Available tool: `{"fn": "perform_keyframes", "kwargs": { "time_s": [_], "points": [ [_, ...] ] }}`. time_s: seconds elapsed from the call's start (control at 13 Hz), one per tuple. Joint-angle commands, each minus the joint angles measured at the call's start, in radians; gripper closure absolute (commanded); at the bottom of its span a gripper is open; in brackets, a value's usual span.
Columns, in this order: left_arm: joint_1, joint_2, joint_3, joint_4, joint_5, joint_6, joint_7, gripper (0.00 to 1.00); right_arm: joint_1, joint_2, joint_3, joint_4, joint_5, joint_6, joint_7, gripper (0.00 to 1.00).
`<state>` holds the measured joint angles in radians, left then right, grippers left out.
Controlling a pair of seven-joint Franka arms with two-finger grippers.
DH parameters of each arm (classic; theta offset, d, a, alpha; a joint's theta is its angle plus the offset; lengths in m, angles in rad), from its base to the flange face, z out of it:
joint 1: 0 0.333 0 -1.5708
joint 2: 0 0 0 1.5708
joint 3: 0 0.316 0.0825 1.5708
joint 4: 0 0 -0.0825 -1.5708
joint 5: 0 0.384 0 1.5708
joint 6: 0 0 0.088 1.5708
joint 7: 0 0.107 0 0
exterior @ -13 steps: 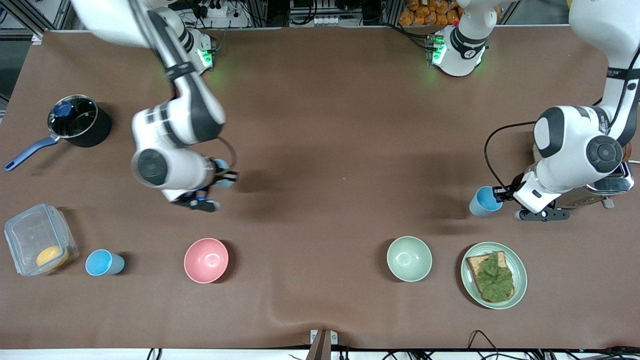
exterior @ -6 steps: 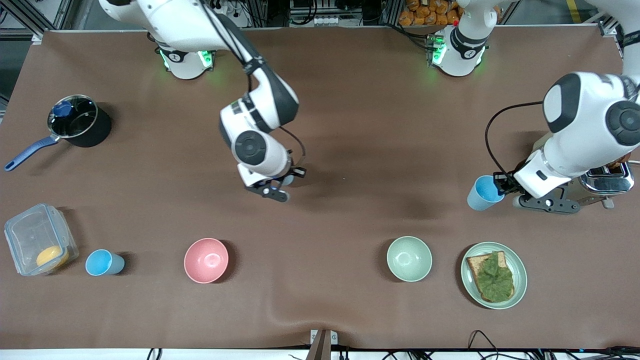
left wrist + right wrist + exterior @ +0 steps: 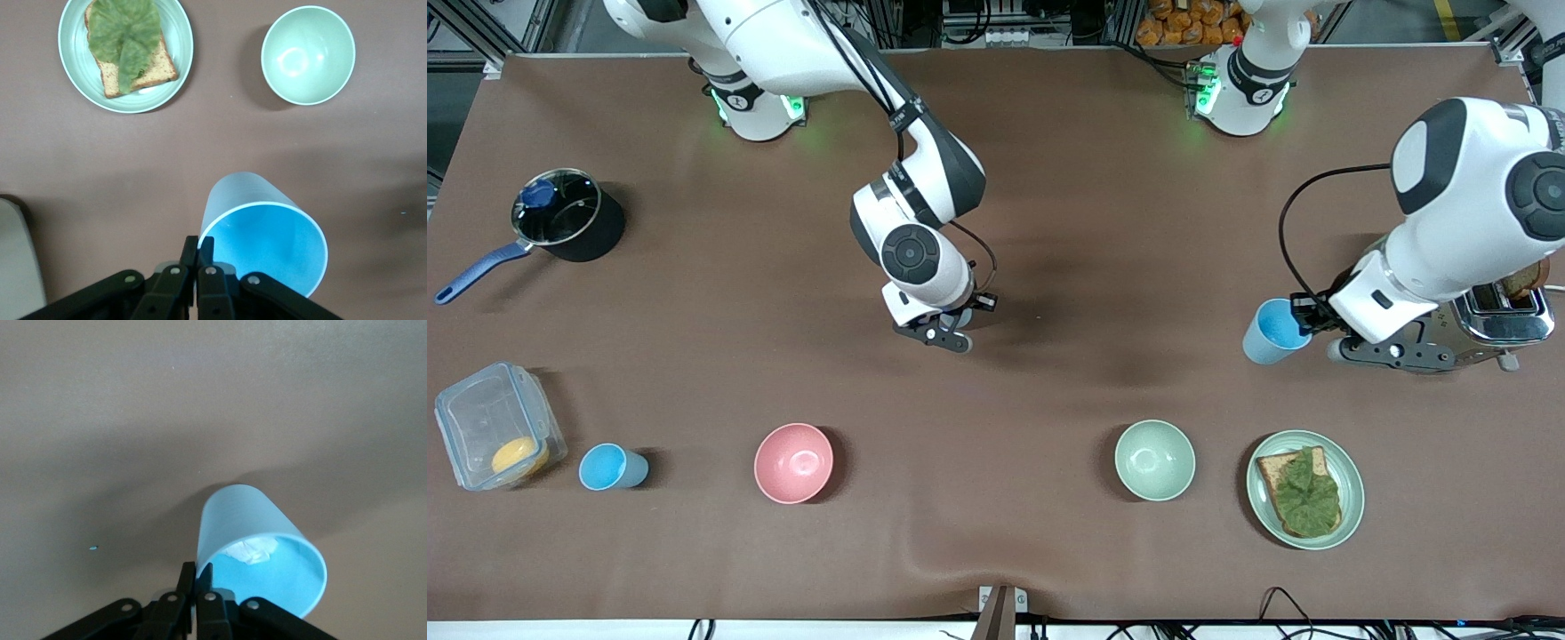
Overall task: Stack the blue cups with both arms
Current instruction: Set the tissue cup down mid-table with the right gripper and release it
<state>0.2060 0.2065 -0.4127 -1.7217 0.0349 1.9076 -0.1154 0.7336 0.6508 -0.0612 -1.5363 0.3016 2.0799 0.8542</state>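
Note:
My left gripper [image 3: 1303,313] is shut on the rim of a blue cup [image 3: 1270,332], held tilted above the table near the toaster. In the left wrist view the fingertips [image 3: 199,245] pinch that cup's [image 3: 263,230] rim. My right gripper [image 3: 959,325] hangs over the middle of the table, shut on the rim of a second blue cup [image 3: 257,543]. That cup has a white scrap inside and is mostly hidden under the wrist in the front view. A third blue cup [image 3: 609,467] stands on the table beside the plastic container.
A pink bowl [image 3: 793,462] and a pale green bowl [image 3: 1154,460] stand near the front camera. A plate [image 3: 1263,511] holds toast with lettuce. A toaster [image 3: 1503,320] stands at the left arm's end. A pot [image 3: 565,218] and a plastic container [image 3: 494,427] stand at the right arm's end.
My right arm has swung from the right arm's end to over the table's middle with its cup. My left gripper has carried its cup well up and slightly toward the back.

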Motion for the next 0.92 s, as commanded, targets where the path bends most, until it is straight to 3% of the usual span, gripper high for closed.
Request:
{"fn": "perform_keyframes", "kwargs": {
  "time_s": [0.0, 0.15, 0.38, 0.69, 0.85],
  "points": [
    [0.004, 0.002, -0.046, 0.022, 0.003, -0.03, -0.093, 1.0, 0.015, 0.021, -0.014, 0.034, 0.016, 0.0, 0.006, 0.0],
    [0.004, 0.002, -0.086, 0.025, 0.002, -0.03, -0.166, 1.0, -0.006, 0.001, -0.017, 0.097, 0.016, -0.021, -0.004, 0.0],
    [0.001, 0.01, -0.127, 0.039, 0.002, -0.03, -0.251, 1.0, -0.078, -0.06, -0.026, 0.139, 0.005, -0.211, -0.029, 0.0],
    [0.006, -0.001, -0.167, 0.036, 0.0, -0.053, -0.308, 1.0, -0.212, -0.166, -0.057, 0.137, -0.091, -0.43, -0.252, 0.0],
    [0.015, -0.025, -0.242, 0.039, -0.003, -0.123, -0.396, 1.0, -0.31, -0.204, -0.06, 0.133, -0.105, -0.522, -0.37, 0.0]
  ]
}}
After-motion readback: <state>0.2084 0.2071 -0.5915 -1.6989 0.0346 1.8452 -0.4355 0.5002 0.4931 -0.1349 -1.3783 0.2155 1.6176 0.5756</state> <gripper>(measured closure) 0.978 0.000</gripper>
